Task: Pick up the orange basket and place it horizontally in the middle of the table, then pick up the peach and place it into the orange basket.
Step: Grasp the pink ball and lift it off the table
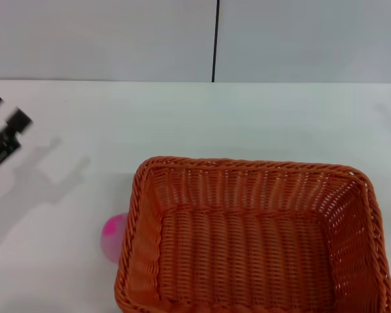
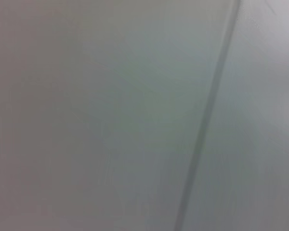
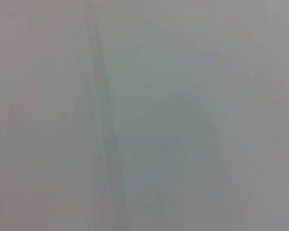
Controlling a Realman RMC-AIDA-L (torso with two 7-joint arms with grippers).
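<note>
The basket [image 1: 254, 238] sits open side up on the table [image 1: 260, 117], toward our near right. The peach [image 1: 113, 236] lies against its left wall, half hidden. We judge the wicker light and stiff: take it by the braided rim. The peach may roll. The left gripper [image 1: 5, 134] hangs at far left, jaws open. The right gripper is out of view.

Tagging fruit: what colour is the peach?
Pale pink with a magenta blotch, head view, beside the basket.
</note>
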